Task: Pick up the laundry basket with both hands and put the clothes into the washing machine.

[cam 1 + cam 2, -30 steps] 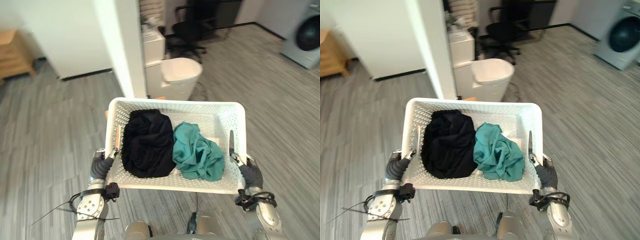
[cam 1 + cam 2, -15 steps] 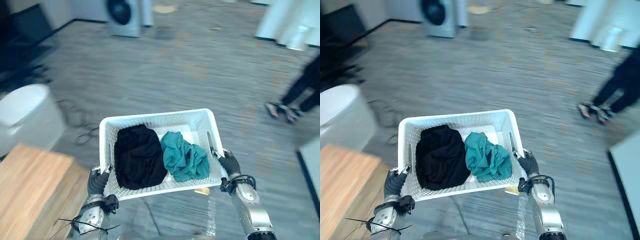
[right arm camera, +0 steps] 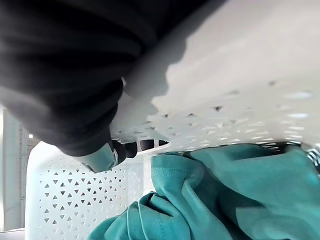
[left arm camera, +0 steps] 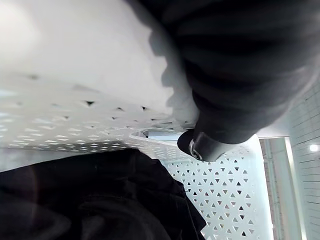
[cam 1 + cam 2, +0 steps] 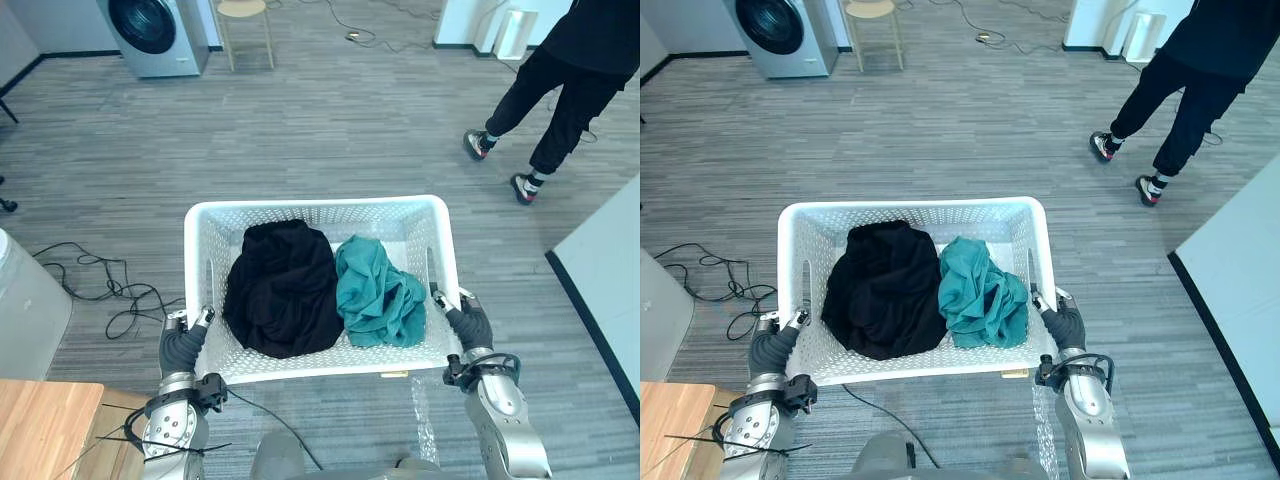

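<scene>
- White perforated plastic laundry basket [image 5: 315,205]: off the floor, carried roughly level in front of the robot, one short end in each hand.
- Left hand [image 5: 182,343]: fingers curled over the rim at the left end and clamped on the laundry basket. In the left wrist view a dark fingertip [image 4: 200,145] hooks in at the handle slot.
- Right hand [image 5: 468,322]: same hold on the right end, wrapped over the rim and gripping. Its wrist view shows a tip at the slot, just beside the teal cloth.
- Load: crumpled black garment [image 5: 283,290] in the left half and crumpled teal garment [image 5: 378,295] in the right half. They touch each other, and nothing hangs over the rim.
- Grey front-loading washing machine [image 5: 153,35], with a dark round door: ahead and to the robot's left across the grey plank floor, well apart from the basket. A small wooden stool [image 5: 245,20] stands just beside it.
- Person in dark clothes [image 5: 560,70]: walking, ahead to the right, well apart.
- Light wooden table corner [image 5: 35,430]: near the left arm.
- Judgement: pickup done, carry in progress, loading not begun.
- To do the carry well:
  - Hold both ends at equal height with an even grip so the heaps do not slide.
  - Swing the left arm clear of the table.
  - Head left towards the machine, passing clear of the stool.
  - Arrive square to the door, which looks closed from here.
</scene>
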Robot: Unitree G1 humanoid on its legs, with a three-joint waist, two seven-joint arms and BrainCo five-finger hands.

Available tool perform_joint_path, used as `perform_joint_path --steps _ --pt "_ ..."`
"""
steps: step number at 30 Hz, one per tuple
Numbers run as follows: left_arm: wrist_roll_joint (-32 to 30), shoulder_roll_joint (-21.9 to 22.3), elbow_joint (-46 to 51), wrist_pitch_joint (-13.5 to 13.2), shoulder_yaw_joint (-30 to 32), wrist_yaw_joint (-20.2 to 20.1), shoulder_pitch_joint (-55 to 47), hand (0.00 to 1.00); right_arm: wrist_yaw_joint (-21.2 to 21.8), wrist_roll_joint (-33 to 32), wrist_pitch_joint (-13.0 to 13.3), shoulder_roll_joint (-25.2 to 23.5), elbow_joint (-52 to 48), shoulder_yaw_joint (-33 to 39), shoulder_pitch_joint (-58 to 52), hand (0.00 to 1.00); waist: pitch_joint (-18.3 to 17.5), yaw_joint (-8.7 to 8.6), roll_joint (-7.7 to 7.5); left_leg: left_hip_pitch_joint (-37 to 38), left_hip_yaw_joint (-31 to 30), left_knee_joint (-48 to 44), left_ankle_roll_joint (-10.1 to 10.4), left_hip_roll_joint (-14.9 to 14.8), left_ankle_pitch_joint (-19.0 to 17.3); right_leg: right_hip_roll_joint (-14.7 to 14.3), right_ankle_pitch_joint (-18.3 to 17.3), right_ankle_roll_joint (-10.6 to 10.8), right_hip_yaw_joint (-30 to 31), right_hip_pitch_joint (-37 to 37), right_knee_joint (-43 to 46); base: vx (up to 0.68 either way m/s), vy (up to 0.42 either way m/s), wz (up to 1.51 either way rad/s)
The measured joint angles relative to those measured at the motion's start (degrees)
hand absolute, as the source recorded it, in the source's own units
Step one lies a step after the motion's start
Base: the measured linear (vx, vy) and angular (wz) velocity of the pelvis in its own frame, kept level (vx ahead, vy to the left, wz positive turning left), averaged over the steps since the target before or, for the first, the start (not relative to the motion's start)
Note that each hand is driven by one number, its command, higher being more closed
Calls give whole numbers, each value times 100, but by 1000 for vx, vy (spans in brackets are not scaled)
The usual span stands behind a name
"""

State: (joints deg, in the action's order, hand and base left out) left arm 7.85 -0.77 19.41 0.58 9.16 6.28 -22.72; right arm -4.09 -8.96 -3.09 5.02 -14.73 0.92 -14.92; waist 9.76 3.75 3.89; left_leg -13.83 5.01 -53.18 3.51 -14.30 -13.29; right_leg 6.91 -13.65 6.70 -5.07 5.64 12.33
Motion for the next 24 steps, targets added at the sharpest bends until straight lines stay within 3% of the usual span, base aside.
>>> perform_joint_path --steps 1,3,4,6,7,8,9,10,11,12,13,15,16,18,20,21,23,24 --pt "0 -4 13 3 -27 0 0 100 -72 4 -1 -5 0 4 -20 100 19 -6 -111 -271 37 -271 -48 9 -103 71 -85 -4 -36 101 -26 107 58 35" --pt "7 -16 39 -39 -58 0 33 100 -110 6 1 17 -10 31 63 100 8 12 -144 -574 182 303 -122 193 -395 246 -126 41 -60 94 -86 175 114 21" --pt "41 -19 39 -96 -57 9 87 100 -125 6 0 66 29 34 228 100 13 30 -142 -1062 271 1058 -97 463 -371 452 -205 145 -76 108 -210 239 211 9" --pt "46 -12 39 -106 -46 34 113 100 -129 5 1 116 95 16 346 100 16 77 -148 -1254 262 1769 140 591 -176 579 -320 248 -10 142 -248 257 254 -15" --pt "48 -31 -14 -101 -7 75 167 100 -136 6 4 88 392 8 567 100 28 179 -259 -1143 343 1695 122 828 -43 779 -473 223 202 247 -314 392 279 -20" --pt "46 -38 -94 -90 -12 145 188 100 -171 8 3 132 595 -16 703 100 -66 150 -366 -1213 381 1486 55 988 -432 792 -488 -9 455 359 -346 548 294 -13" --pt "47 -10 -167 -90 -9 148 234 100 -174 16 3 165 651 -17 769 100 -70 145 -385 -1257 404 1281 -237 1048 -480 847 -409 41 478 330 -184 494 208 4" --pt "47 2 -235 -85 -6 160 253 100 -172 45 0 154 706 -16 798 100 -83 178 -415 -1257 470 1164 -567 1101 -308 914 -344 166 560 287 13 513 262 5" --pt "46 0 -378 -79 -11 162 254 100 -128 101 0 113 857 1 792 100 -133 173 -496 -1106 589 1081 -819 1238 -405 1048 -275 386 708 108 741 511 291 15" --pt "43 -7 -460 -34 -32 161 265 100 -93 200 0 56 990 48 799 100 -141 148 -539 -878 598 1172 -926 1395 -541 1141 -86 772 869 -237 1761 622 299 32" --pt "39 -67 -493 57 -73 161 262 100 -70 302 -4 -68 1157 119 797 100 -112 83 -609 -506 595 1345 -1010 1563 -668 1129 491 909 1204 -867 3304 531 206 32" --pt "-13 -134 -492 190 -114 159 164 100 -35 365 -82 -185 1275 102 709 100 -89 25 -632 219 545 1698 -1077 1681 -761 915 761 770 1267 -1583 5328 582 128 19" --pt "-84 -142 -489 231 -142 157 78 100 22 457 -86 -238 1258 113 563 100 -82 3 -544 936 405 2208 -1076 1689 -761 717 601 413 850 -1919 5922 634 110 12" --pt "-141 -180 -411 254 -235 155 82 100 40 459 -85 -267 1023 140 369 100 -125 -74 -445 1598 191 2839 -1066 1632 -755 486 287 -37 345 -2322 5777 524 55 28" --pt "-142 -181 -319 247 -235 155 105 100 45 459 -82 -279 773 160 290 100 -147 -244 -445 1944 -22 3112 -969 1624 -741 367 78 -121 111 -2644 5199 446 -11 52" --pt "-142 -184 -290 223 -248 150 163 100 51 456 -75 -289 617 232 235 100 -157 -316 -429 2234 -138 3376 -808 1583 -771 258 -19 -214 -40 -2925 4530 604 -55 56" --pt "-144 -190 -298 193 -341 138 238 100 49 445 -60 -300 464 365 117 100 -229 -354 -305 2647 -210 3715 -586 1312 -875 50 213 -331 -525 -3119 2739 620 -77 34" --pt "-180 -221 -303 158 -360 138 255 100 48 443 -35 -329 462 366 100 100 -259 -377 -328 2837 -234 3862 -437 1247 -871 -106 632 -304 -575 -3101 1456 643 -131 31"
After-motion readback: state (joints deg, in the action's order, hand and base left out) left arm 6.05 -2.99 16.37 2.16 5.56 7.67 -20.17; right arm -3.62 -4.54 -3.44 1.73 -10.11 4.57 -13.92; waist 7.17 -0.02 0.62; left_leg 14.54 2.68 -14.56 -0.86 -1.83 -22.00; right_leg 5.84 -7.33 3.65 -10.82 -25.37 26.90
